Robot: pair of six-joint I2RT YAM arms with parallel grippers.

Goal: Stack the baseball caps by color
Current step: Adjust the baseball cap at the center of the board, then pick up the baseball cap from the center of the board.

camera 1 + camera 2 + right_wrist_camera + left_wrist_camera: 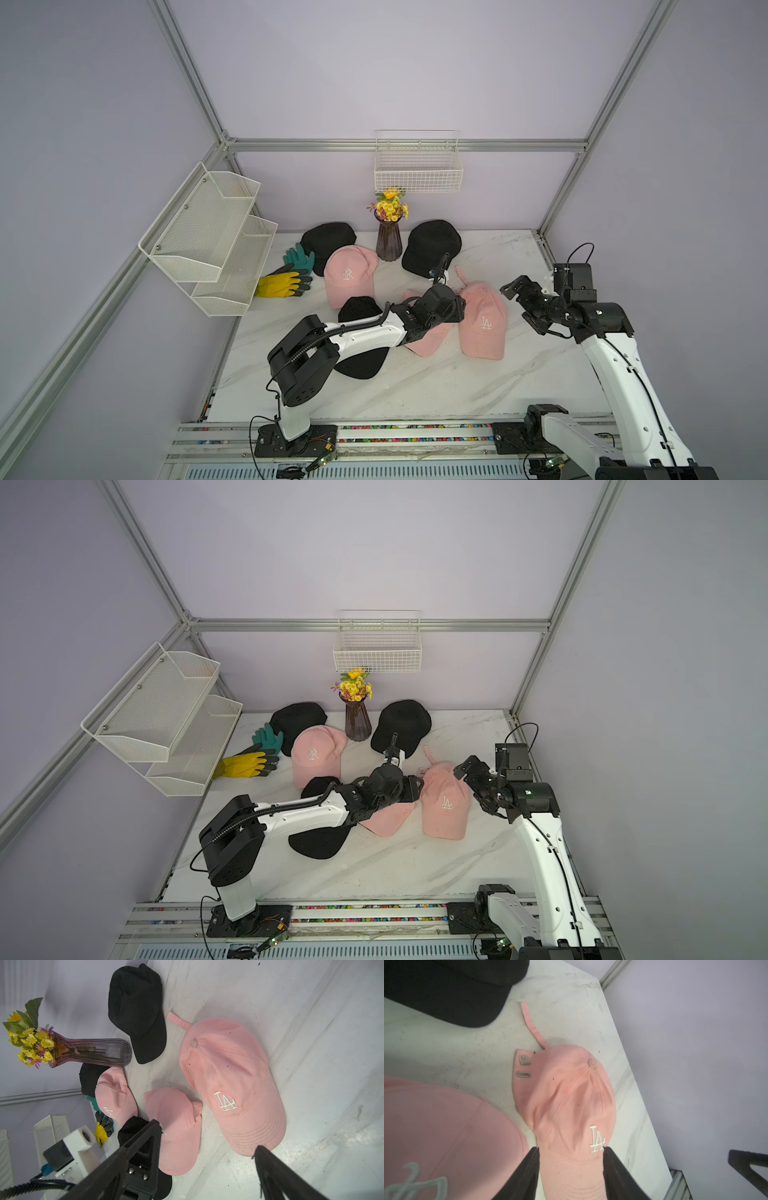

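Observation:
Three pink caps lie on the table: one with an R [349,274], one with LA [484,322], and a middle one [428,340] partly under my left arm. Its brim lies just right of a black cap [359,361]. Two more black caps sit at the back left [328,243] and back right [432,247]. My left gripper [459,309] hovers at the LA cap's [571,1095] left side, open; the cap's front shows between the jaws [572,1150]. My right gripper [519,307] stands wide open just right of the LA cap [228,1076], holding nothing [207,1157].
A purple vase of yellow flowers [388,241] stands between the back black caps. Teal gloves [299,257] and yellow gloves [278,284] lie at the left. A white mesh shelf [208,237] hangs on the left wall, a wire basket [417,174] on the back wall.

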